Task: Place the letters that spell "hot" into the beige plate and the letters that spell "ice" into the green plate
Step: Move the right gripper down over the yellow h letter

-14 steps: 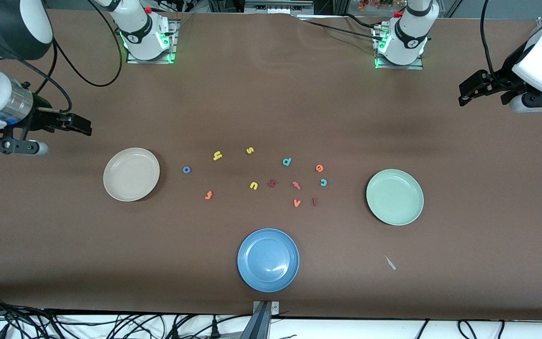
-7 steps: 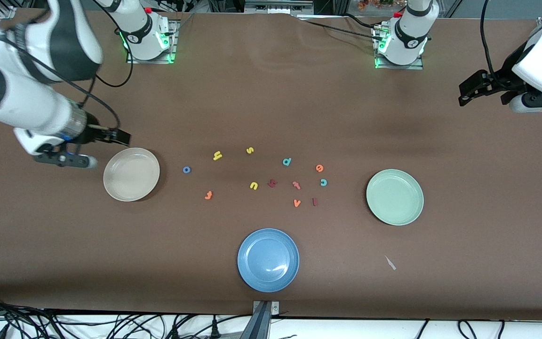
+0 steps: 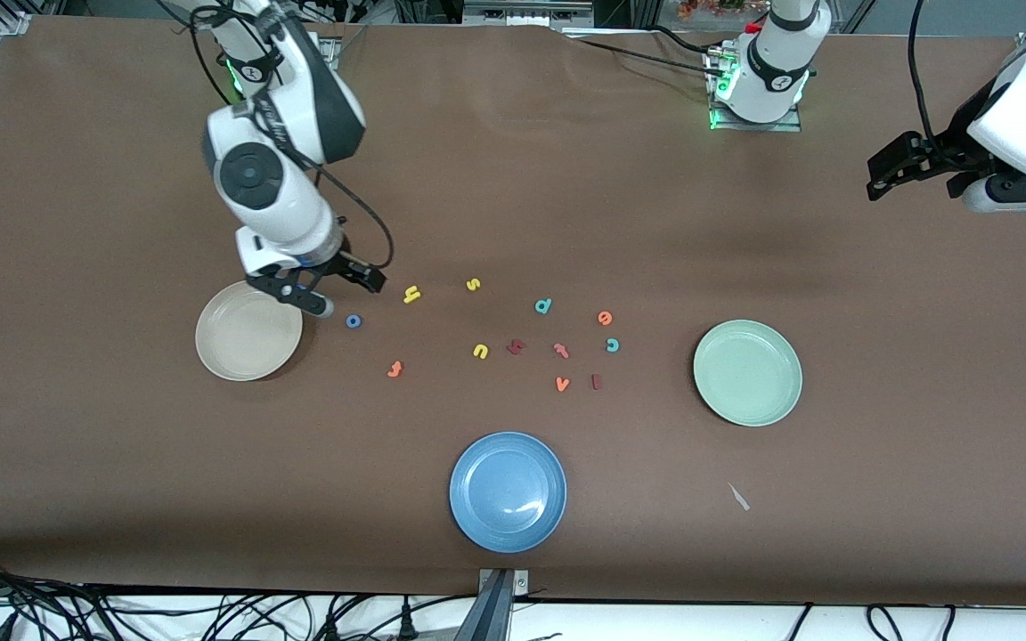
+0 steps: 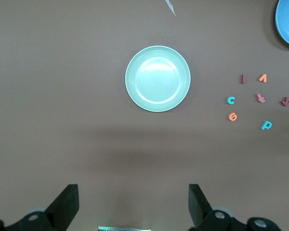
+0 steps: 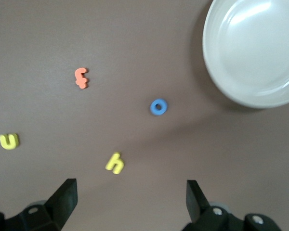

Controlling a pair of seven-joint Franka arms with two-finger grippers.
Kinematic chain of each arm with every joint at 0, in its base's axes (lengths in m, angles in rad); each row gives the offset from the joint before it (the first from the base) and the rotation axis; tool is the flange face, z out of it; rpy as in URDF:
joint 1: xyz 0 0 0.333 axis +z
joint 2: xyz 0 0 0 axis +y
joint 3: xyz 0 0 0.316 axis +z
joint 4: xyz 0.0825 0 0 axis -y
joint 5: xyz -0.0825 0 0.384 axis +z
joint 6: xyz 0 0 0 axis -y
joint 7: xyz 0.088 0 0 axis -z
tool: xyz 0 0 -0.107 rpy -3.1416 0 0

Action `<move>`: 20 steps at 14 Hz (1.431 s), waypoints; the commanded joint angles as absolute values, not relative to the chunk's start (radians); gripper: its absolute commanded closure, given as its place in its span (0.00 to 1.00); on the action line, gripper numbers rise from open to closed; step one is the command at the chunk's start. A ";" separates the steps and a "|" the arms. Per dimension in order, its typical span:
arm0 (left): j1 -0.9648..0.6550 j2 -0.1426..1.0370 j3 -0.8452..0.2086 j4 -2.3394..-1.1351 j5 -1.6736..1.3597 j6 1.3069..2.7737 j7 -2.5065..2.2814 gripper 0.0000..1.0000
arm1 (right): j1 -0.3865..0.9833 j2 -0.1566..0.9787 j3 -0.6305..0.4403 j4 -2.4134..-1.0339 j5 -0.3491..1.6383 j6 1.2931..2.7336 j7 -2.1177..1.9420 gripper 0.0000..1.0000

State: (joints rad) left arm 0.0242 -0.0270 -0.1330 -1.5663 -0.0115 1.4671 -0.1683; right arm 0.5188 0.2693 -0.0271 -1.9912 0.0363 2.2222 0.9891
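My right gripper (image 3: 335, 287) (image 5: 130, 199) hangs open and empty over the table between the beige plate (image 3: 248, 329) (image 5: 260, 53) and the yellow h (image 3: 411, 295) (image 5: 115, 163). The blue o (image 3: 354, 321) (image 5: 158, 107) lies just beside it, and the orange t (image 3: 394, 369) (image 5: 81, 77) lies nearer the front camera. The orange e (image 3: 605, 318) (image 4: 232, 116), teal c (image 3: 612, 344) (image 4: 230, 100) and dark red i (image 3: 597, 381) (image 4: 243, 79) lie close to the green plate (image 3: 747, 372) (image 4: 157, 78). Both plates are empty. My left gripper (image 3: 889, 169) (image 4: 133, 202) waits open at the left arm's end.
A blue plate (image 3: 508, 491) sits near the front edge. Other letters lie mid-table: yellow s (image 3: 473, 285), yellow u (image 3: 480, 351), teal d (image 3: 543, 306), a dark red letter (image 3: 516, 346), orange v (image 3: 562, 384). A white scrap (image 3: 738, 497) lies nearer the camera than the green plate.
My right arm has swung in from the right arm's end of the table, past the beige plate, to hang over the blue o and yellow h. The left arm has not moved.
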 commanded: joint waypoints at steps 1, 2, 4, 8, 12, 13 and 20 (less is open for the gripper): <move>0.029 -0.012 -0.137 -1.534 0.000 1.442 -0.149 0.00 | 0.570 0.327 -0.038 -1.993 0.043 2.310 1.235 0.00; 0.028 -0.012 -0.137 -1.534 0.000 1.442 -0.149 0.00 | 0.581 0.350 -0.038 -1.993 0.043 2.336 1.315 0.00; 0.028 -0.012 -0.137 -1.534 0.000 1.442 -0.150 0.00 | 0.587 0.383 -0.038 -1.993 0.043 2.385 1.434 0.00; 0.029 -0.012 -0.137 -1.536 0.000 1.442 -0.149 0.00 | 0.591 0.420 -0.038 -2.019 0.044 2.483 1.575 0.00; 0.029 -0.012 -0.137 -1.534 0.000 1.442 -0.149 0.00 | 0.591 0.445 -0.031 -2.106 0.048 2.652 1.607 0.00; 0.029 -0.012 -0.137 -1.535 0.000 1.442 -0.150 0.00 | 0.591 0.454 -0.029 -2.106 0.048 2.654 1.617 0.00; 0.029 -0.012 -0.138 -1.536 0.000 1.442 -0.150 0.00 | 0.588 0.486 -0.009 -2.120 0.115 2.645 1.626 0.00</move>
